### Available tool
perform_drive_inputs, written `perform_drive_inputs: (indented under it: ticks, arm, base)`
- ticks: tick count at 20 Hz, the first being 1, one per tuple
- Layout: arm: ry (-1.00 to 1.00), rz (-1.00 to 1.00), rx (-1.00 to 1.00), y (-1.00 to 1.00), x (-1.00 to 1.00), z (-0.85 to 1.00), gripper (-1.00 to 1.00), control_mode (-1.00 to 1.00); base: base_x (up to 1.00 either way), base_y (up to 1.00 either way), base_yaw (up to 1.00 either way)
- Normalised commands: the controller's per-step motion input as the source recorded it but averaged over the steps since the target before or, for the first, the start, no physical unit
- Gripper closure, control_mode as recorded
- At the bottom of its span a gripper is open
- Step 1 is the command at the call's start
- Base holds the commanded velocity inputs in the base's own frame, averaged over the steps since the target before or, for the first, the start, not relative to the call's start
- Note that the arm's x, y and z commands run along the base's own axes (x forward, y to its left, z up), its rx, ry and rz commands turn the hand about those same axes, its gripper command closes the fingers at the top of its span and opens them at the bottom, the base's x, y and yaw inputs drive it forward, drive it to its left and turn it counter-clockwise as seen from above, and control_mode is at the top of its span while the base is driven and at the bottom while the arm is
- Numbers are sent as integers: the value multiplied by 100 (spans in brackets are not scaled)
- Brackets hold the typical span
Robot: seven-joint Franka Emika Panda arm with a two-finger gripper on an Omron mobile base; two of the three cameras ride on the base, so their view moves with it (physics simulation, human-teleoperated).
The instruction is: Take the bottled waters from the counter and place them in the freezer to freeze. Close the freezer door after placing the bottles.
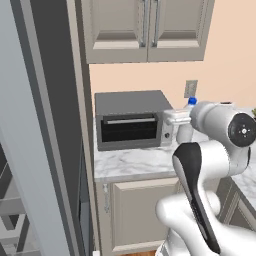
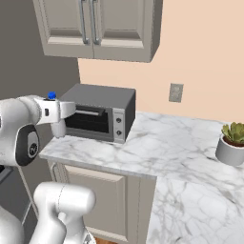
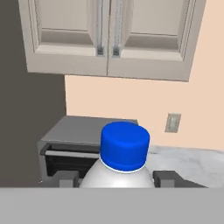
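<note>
A whitish bottled water with a blue cap stands upright between my two dark fingertips. My gripper is shut on its body just below the neck. From the left base view the bottle and gripper sit just right of the toaster oven, at the marble counter. The right base view has the bottle and gripper over the counter's left end. I cannot tell whether the bottle's base touches the slab. The freezer's grey door panel stands open at far left, with inner shelves below.
A grey toaster oven sits on the counter close beside the bottle. Beige wall cabinets hang overhead. A wall outlet is on the peach wall, and a potted succulent stands at the counter's right end.
</note>
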Motion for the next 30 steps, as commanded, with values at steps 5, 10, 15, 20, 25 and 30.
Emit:
perform_drive_inputs:
  ticks: [5,10,15,20,25,30]
  arm:
    - [-23,0,-11,4,-21,0,100,-100]
    - [1,0,-3,0,-10,-2,100,-100]
    - [3,0,0,-13,-5,-6,100,-100]
    - [0,0,0,0,0,0,100,-100]
    - [0,0,0,0,0,0,100,-100]
    - [0,0,0,0,0,0,100,100]
  base:
    - [0,0,0]
    - [0,0,0]
    - [0,0,0]
    - [0,0,0]
    - [0,0,0]
    - [0,3,0]
